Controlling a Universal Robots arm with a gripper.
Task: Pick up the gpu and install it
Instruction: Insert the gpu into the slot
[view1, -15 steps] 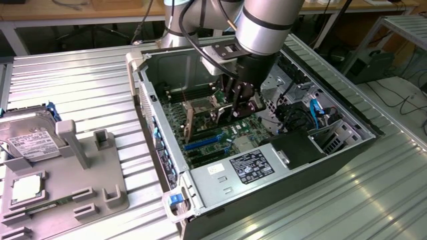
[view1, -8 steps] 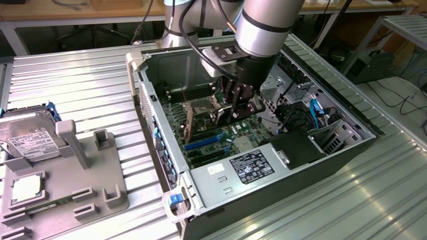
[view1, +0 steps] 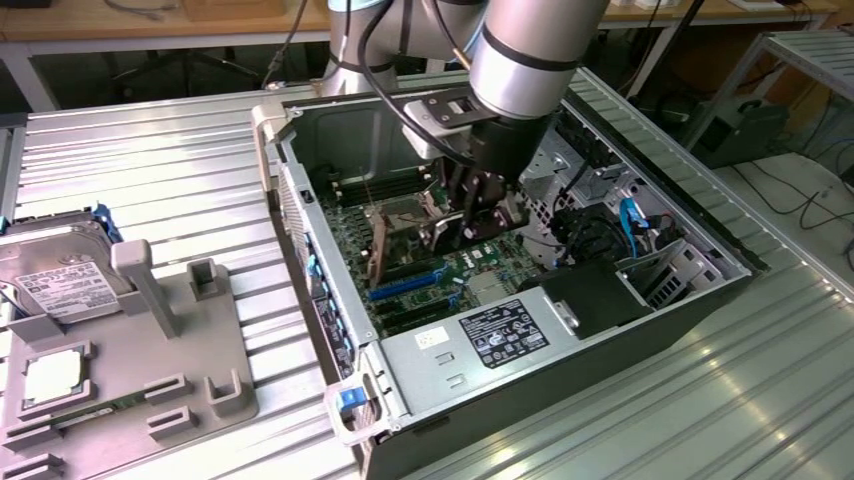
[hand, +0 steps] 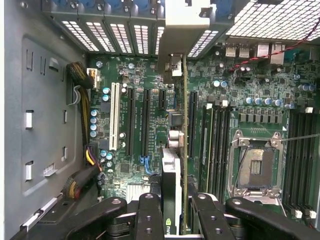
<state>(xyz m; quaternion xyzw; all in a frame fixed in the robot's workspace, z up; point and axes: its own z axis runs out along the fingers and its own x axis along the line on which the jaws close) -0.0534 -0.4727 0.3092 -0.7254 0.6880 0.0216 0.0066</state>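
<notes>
So the arm (view1: 527, 50) is reaching down into the open pc case (view1: 667, 320), which lies on its side on the ribbed metal table (view1: 160, 160) and takes up the middle and right of the exterior view. The gripper (view1: 474, 215) is down inside the case, right over the motherboard (hand: 150, 115).

From the wrist view the fingers (hand: 150, 215) are clamped on the gpu (hand: 171, 170), one on each flat side, so it's a proper grip. The card is held on edge, running along the same direction as the long black slots (hand: 131, 120). It sits between those and the empty cpu socket (hand: 255, 167), with one more black slot (hand: 192, 122) just beside it on the socket side. Its silvery bracket end (hand: 182, 25) is up near the row of vented slot covers (hand: 115, 32) at the back of the case. Honestly can't tell if the bottom edge is touching a slot or hanging just above it.

There's also a white slot (hand: 115, 117) further out, plus a bundle of cables (hand: 82, 95) by the case wall.

Rest of the exterior view: the power supply (view1: 494, 335) with its black label sits lower center in the case. On the left there's a grey tray (view1: 200, 380) with a hard drive (view1: 60, 270) standing at its upper end, a cpu chip (view1: 54, 375) below that and a memory stick (view1: 80, 412) near the lower left corner, all well apart from the gripper
</notes>
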